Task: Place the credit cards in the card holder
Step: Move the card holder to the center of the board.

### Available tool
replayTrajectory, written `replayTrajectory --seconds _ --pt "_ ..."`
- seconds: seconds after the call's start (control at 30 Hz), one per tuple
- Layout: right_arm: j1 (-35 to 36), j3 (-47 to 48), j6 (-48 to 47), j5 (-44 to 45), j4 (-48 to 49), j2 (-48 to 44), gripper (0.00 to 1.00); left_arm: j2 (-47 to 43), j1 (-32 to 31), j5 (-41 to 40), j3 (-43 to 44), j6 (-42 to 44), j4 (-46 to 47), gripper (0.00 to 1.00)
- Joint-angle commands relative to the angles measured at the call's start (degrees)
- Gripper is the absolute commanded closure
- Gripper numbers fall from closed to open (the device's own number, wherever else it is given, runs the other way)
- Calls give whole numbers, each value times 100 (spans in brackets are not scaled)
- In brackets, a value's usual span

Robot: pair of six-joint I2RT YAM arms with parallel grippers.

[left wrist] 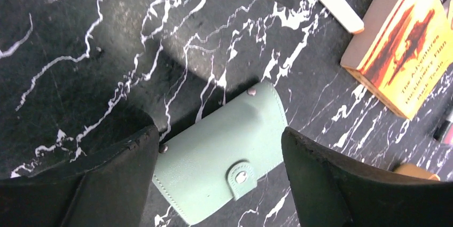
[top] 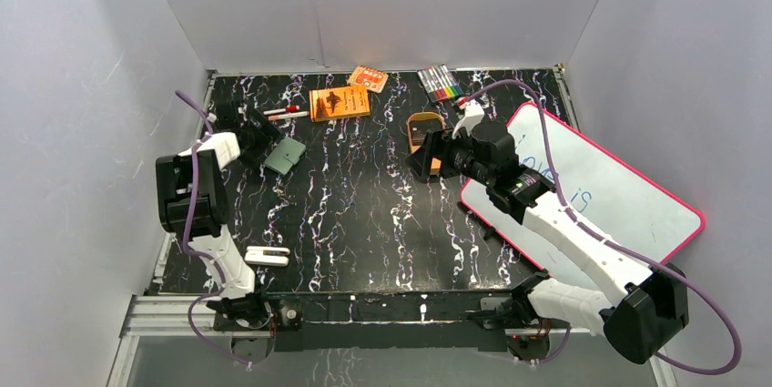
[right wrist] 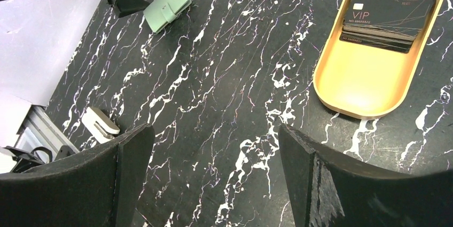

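**Black marbled bench [top: 364, 223], two arms, cards not yet in the holder**

Pink-edged whiteboard [top: 619, 196], right side, partly under the right arm [top: 583, 237].
Right jaws: released, spread wide above bare bench, grasping nothing, golden oval tin [right wrist: 368, 83] near.
Left arm [top: 196, 196], left side. Left jaws: released, spread wide, standing either side of the card holder in the wrist view; contact cannot be told.
Orange book [top: 340, 103], far edge.
Card holder [left wrist: 224, 152]: sage green, folded shut, flat on the bench, left of centre.
Credit cards [right wrist: 387, 18]: dark stack at one end of the tin, well apart from the holder.
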Motion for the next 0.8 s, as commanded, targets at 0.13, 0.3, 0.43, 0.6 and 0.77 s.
replayTrajectory --seconds 0.13,0.3,0.43,0.6,0.77 --pt "7 -42 123 -121 234 -168 6 -735 -137 728 -1104 62 -105 25" --pt "18 -114 283 -163 270 -118 6 -995 -394 713 -1343 152 -192 31" --pt "46 -99 475 -299 377 93 8 -1101 -497 493 -1248 150 -418 34" --pt "247 -12 515 -223 373 309 8 -1364 -489 -327 -998 121 -759 26" --pt "313 10 524 -175 355 350 9 -999 -450 -403 -656 -1 -964 28"
